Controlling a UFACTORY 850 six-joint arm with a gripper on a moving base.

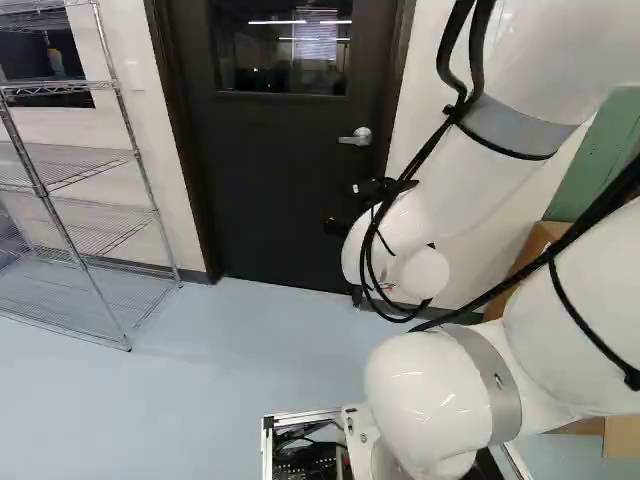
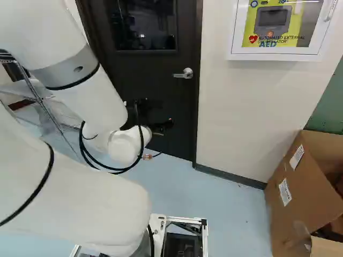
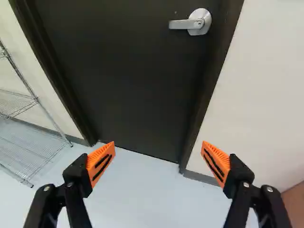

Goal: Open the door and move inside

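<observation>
A dark door [image 1: 270, 170] with a window stands shut in its frame ahead of the arm. Its silver lever handle [image 1: 356, 137] sits near the door's right edge, and the handle [image 2: 184, 74] shows in the right base view too. My gripper [image 1: 345, 225], partly hidden by the wrist in the left base view, is lower than the handle and in front of the door. In the wrist view the gripper [image 3: 157, 161] stands wide open with nothing between its orange pads; the lever handle [image 3: 191, 23] is ahead of it, apart from both fingers.
A wire shelf rack [image 1: 75, 200] stands left of the door. Right of it, a white cabinet [image 2: 276, 29] hangs on the wall [image 2: 241, 107], with an open cardboard box [image 2: 300, 187] on the floor below. Pale blue floor [image 1: 220, 350] lies between base and door.
</observation>
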